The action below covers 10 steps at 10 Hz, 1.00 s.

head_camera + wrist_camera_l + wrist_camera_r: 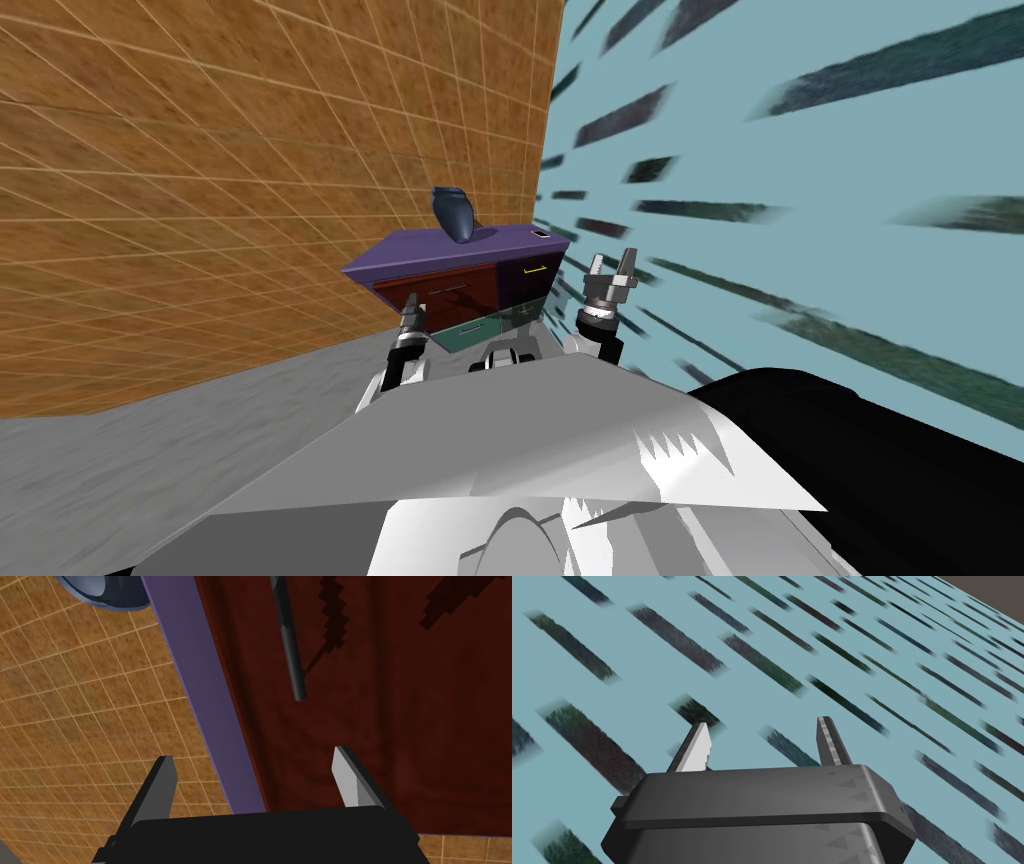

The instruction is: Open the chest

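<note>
The chest [455, 262] has a purple top, a dark red drawer front [442, 287], a dark purple drawer with a yellow handle [535, 269] and a teal drawer [478, 332] below. My left gripper [412, 318] hovers just in front of the red drawer. In the left wrist view it [255, 776] is open, facing the red front [400, 726] beside the chest's purple edge [200, 691]. The drawer's dark bar handle [291, 651] lies a short way beyond the fingertips, untouched. My right gripper [612, 266] is raised at the chest's right, open [764, 743] and empty.
A dark blue vase [455, 214] stands on the chest's top, also seen as the vase [100, 591] past the purple edge. A brown tiled wall [250, 150] runs behind the chest, a pale blue streaked wall [800, 200] to its right. Grey floor [150, 440] lies at the left.
</note>
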{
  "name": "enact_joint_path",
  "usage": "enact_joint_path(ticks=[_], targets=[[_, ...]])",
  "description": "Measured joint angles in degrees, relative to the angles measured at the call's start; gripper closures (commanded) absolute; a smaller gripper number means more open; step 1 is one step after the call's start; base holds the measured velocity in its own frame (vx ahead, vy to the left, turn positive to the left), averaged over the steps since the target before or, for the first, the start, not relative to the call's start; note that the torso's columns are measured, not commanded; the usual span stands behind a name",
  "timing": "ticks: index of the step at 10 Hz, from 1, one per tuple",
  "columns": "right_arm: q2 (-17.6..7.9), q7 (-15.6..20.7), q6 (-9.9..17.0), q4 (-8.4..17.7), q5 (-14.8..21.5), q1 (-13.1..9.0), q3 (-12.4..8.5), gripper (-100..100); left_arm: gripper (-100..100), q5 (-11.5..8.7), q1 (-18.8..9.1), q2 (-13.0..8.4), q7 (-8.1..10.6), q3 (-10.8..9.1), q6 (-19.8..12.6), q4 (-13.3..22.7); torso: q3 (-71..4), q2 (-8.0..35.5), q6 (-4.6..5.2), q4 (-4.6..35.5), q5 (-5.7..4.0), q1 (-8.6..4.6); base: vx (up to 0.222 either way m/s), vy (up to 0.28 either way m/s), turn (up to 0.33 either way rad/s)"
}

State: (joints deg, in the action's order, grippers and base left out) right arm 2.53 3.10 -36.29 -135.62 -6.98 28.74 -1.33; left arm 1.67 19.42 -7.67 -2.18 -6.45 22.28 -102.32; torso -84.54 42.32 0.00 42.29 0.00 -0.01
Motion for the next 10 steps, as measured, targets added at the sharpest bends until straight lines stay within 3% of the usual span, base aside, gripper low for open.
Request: enact_joint_path(ticks=[6,9,10], targets=[[0.0,0.0,0.0,0.0,0.0,0.0,0.0,0,-100,-0.4,-1.4,9.3,-0.14,-0.31,-1.6,4.2,0.0,0.1,-0.01,0.0,0.00,0.03,0.057,-0.029,0.005],[0.0,0.0,0.0,0.0,0.0,0.0,0.0,0,-100,-0.4,-1.4,9.5,-0.17,-0.43,-3.1,2.5,-0.1,-0.2,0.00,-0.1,0.02,0.10,0.064,0.008,-0.014],[0.0,0.0,0.0,0.0,0.0,0.0,0.0,0,100,-0.4,-1.4,9.4,-0.16,-0.45,-3.3,2.4,0.0,0.0,-0.01,0.0,0.01,0.04,-0.053,0.003,0.030]])
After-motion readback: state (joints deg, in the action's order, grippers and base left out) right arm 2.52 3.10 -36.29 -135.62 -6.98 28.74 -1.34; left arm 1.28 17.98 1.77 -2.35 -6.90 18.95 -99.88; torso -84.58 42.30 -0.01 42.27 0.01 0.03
